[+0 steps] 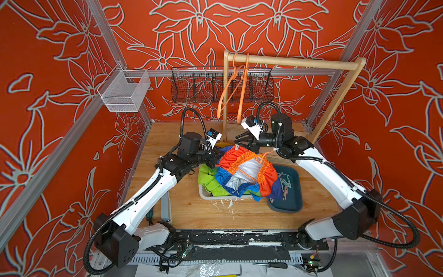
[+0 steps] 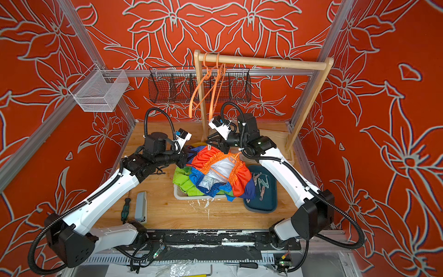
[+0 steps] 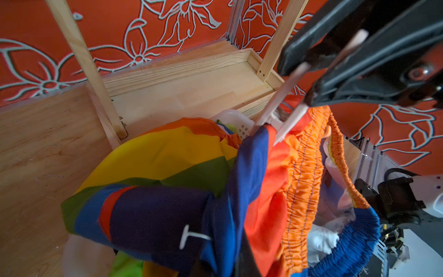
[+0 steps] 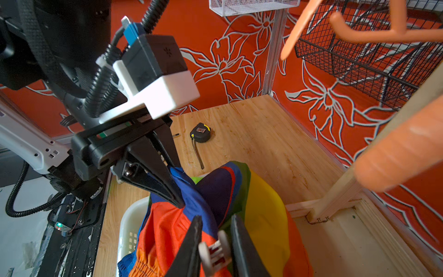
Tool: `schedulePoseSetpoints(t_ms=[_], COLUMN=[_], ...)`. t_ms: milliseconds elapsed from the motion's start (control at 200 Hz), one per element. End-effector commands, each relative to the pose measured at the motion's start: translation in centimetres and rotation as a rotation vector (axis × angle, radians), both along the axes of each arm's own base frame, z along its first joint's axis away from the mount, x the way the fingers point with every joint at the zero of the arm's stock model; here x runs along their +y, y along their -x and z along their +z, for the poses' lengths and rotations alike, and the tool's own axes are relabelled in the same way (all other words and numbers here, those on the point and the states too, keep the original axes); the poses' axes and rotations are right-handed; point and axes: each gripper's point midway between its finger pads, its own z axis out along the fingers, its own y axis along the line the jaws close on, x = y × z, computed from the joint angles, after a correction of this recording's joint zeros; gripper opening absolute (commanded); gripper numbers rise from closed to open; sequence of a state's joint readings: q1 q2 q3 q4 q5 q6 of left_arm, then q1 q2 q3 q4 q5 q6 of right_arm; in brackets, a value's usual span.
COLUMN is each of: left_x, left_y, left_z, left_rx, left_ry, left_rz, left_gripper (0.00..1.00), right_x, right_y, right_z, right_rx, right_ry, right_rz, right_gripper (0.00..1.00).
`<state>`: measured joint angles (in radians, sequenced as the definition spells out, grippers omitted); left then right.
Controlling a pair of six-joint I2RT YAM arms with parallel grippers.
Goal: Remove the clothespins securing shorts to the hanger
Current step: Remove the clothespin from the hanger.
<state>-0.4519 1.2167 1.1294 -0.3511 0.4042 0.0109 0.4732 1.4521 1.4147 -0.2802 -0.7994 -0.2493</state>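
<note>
1. Fingers (image 4: pixel 191 244) of right gripper (image 4: pixel 217 217) closed against both sides of pale clothespin (image 4: pixel 214 251).
2. Clothespin pinned on rainbow shorts (image 4: pixel 263 215).
3. Left gripper (image 4: pixel 178 203) pinched shut on shorts' blue fabric, just beside.
4. Shorts heaped over white basket (image 4: pixel 130 223).

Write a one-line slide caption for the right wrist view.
Right tool grips a pale clothespin on the rainbow shorts while the left tool pinches their blue edge.

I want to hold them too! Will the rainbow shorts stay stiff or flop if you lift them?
Probably floppy: the rainbow shorts sag in folds over the basket. Likely light, since the left hand holds a corner with just a pinch. The gathered waistband may stretch.
</note>
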Motion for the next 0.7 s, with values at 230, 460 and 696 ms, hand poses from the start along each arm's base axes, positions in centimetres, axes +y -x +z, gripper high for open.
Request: schedulePoseSetpoints(t_ms=[230,460,696], left_x=[-0.8,-0.8,-0.8], left_y=[0.8,0.6,0.5], left_z=[-1.1,-1.2,-1.2], left_rx=[0.03,0.034,0.032], left_ry=[-0.029,-0.03,-0.031], left_rz=[-0.057,-0.051,-0.049], left_gripper=[0.0,0.0,0.0], right_x=[-0.1,-0.5,-1.0], right_y=[0.1,0.3,0.4], right_z=[3.6,6.4,7.0], right_rx=[-0.079,-0.129,-0.149], right_ry=[-0.041,-0.058,-0.053], right_rz=[-0.011,-0.026,-0.054], right_gripper=[0.21,0.21,0.21])
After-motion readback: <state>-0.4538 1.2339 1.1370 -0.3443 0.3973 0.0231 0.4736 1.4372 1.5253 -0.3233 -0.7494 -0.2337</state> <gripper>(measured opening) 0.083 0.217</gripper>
